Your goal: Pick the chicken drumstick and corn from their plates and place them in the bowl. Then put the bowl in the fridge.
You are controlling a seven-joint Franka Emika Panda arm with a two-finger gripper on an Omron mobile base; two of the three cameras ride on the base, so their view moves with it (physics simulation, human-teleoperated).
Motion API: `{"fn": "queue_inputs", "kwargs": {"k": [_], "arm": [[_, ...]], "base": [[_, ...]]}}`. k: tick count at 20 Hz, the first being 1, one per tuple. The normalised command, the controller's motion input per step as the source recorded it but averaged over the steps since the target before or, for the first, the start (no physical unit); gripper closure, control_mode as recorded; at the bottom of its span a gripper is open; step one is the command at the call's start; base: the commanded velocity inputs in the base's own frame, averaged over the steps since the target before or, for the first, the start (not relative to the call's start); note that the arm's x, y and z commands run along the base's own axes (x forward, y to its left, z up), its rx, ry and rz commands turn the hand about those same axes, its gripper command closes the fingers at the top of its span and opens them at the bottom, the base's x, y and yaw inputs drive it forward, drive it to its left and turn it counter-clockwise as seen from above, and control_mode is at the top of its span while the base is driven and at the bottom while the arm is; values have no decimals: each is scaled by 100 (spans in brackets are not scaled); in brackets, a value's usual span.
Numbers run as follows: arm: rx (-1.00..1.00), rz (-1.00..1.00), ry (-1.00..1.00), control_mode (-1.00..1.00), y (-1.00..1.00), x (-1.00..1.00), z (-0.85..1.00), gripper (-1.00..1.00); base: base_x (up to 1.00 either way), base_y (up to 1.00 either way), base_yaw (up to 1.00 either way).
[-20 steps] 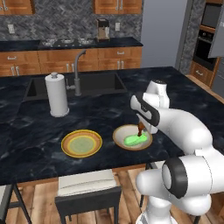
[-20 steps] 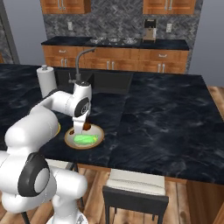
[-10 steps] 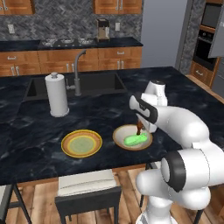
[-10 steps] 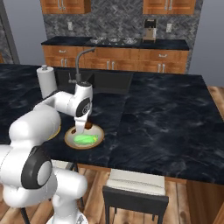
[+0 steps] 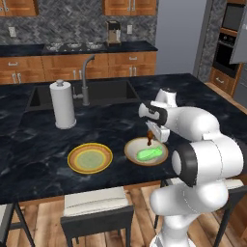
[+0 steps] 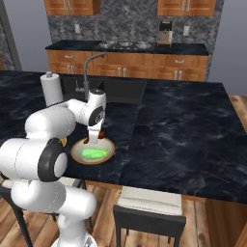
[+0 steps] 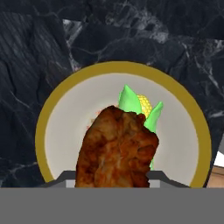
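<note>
**Drumstick over the bowl**

I clamp the chicken drumstick (image 7: 117,148) in my gripper (image 5: 150,140), just above the bowl (image 5: 133,153) at the counter's near edge. The corn (image 5: 149,154) lies inside. My arm has shifted since a second ago.

The setting is a home kitchen, rendered in simulation. Indicators: a dark marble island counter (image 5: 29,159) with an inset sink (image 5: 77,92) and faucet (image 5: 87,79), wooden cabinets (image 5: 62,67) along a tiled back wall, a cooktop (image 5: 72,47), a coffee machine (image 5: 113,33) and a built-in oven (image 5: 226,41). A paper towel roll (image 5: 63,104) stands on the island and stools (image 5: 96,217) are set at its near edge.
</note>
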Motion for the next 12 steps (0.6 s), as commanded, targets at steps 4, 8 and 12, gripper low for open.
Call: {"fn": "queue_inputs", "kwargs": {"k": [4,8,12], "arm": [[0,0,0,-100,18,-2,-27,100],[0,0,0,-100,13,-1,-29,100],[0,0,0,-100,6,0,-27,100]], "base": [[0,0,0],[0,0,0],[0,0,0]]}}
